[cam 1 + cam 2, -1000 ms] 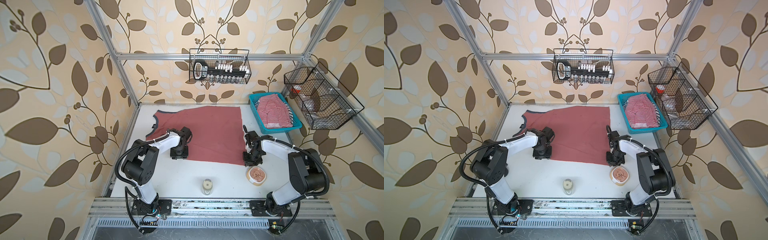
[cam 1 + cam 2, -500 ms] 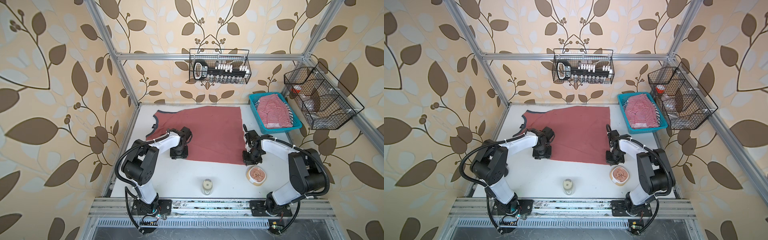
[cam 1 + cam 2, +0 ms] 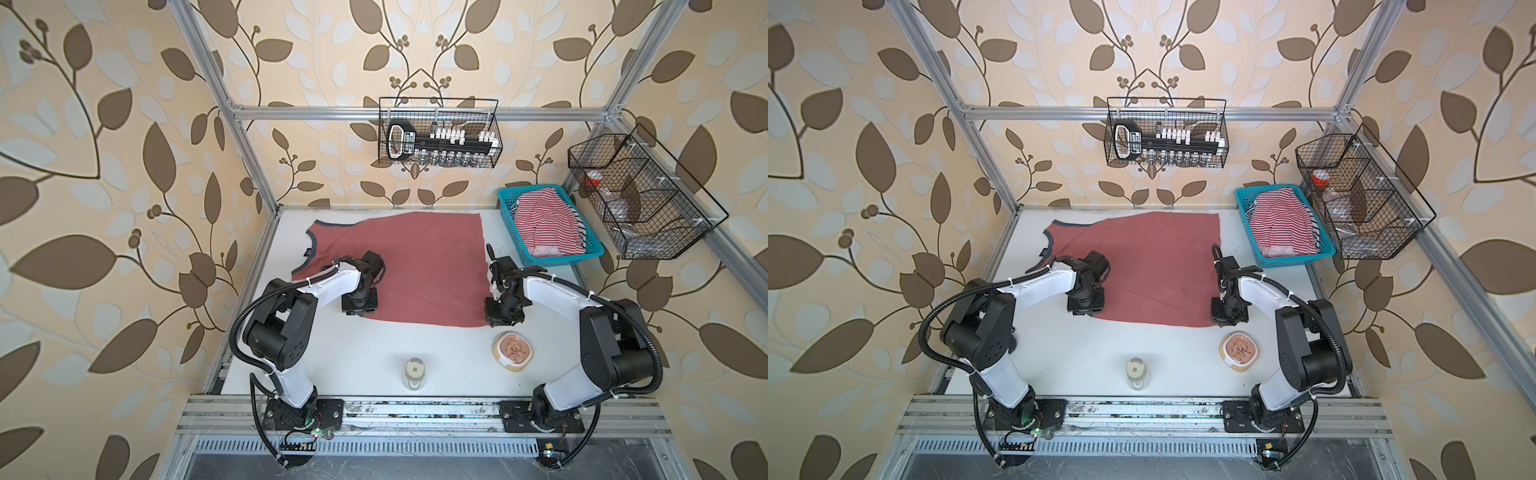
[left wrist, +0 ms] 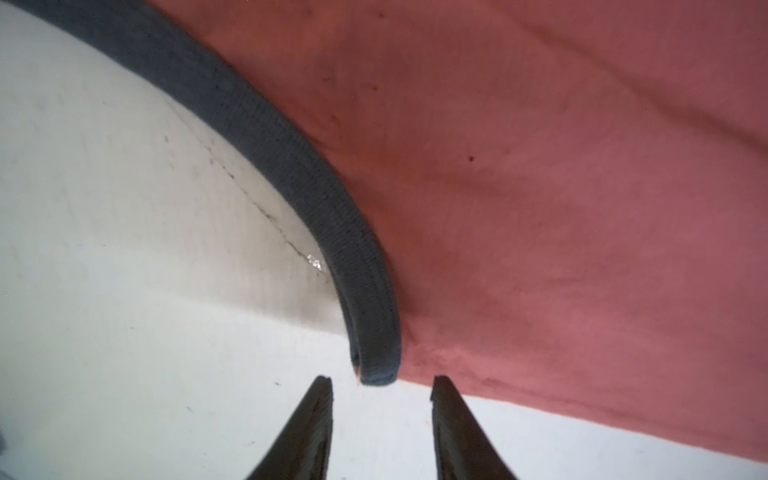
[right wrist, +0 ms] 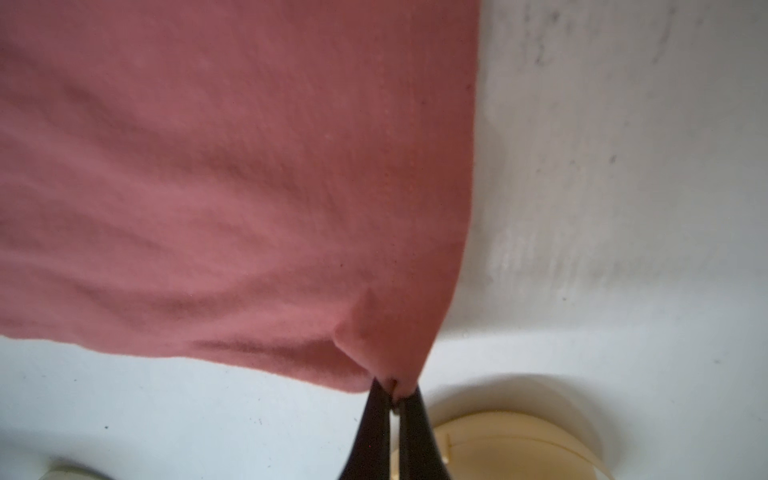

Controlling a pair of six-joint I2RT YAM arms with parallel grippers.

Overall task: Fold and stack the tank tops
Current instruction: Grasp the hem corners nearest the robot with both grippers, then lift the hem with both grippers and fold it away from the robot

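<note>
Right pincer (image 5: 394, 390) closed, pinching red tank top (image 5: 232, 187) corner

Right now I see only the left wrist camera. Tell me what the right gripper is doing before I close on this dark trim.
Observer: The right gripper is shut on the front right corner of the red top.
Operator: Report what sits close to that gripper.
Observer: A small bowl stands on the table just on the near side of it, not touching the cloth.
Operator: Say where the other top is.
Observer: The striped top lies bunched, unfolded, in the blue basket at the far right corner.
</note>
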